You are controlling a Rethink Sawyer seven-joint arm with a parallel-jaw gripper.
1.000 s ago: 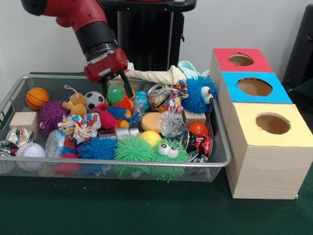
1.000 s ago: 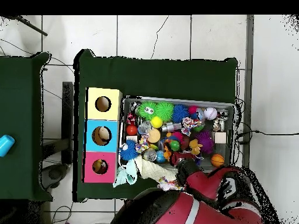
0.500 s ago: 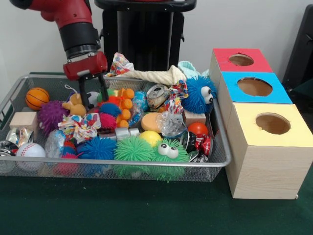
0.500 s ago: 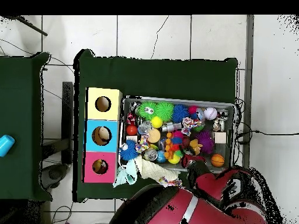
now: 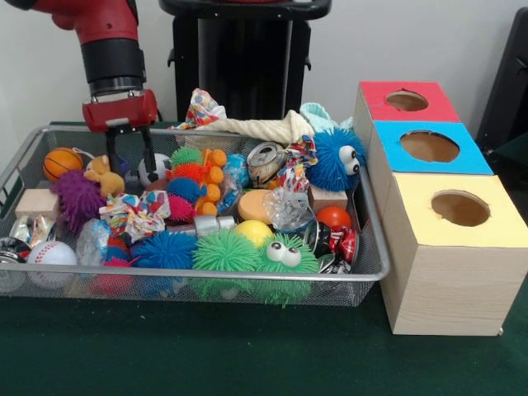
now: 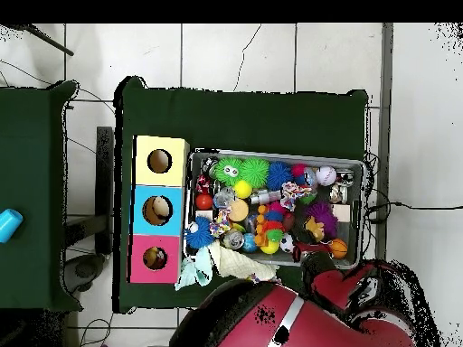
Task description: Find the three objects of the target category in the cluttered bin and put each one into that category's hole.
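While spread open and empty, the claw [image 5: 130, 153] is down in the bin beside the soccer ball [image 5: 154, 169].

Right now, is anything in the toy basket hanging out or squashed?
Yes. A rope toy and a pale cloth lie over the wire bin's far rim, partly outside it. A drink can near the middle looks dented and lies on its side. Nothing has spilled onto the table.

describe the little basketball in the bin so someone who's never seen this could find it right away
Start at the wire bin in the front view and go to its left end, at the back. The basketball lies there against the mesh, just left of the purple spiky ball. It is smooth and orange with black seam lines, unlike its fuzzy neighbours.
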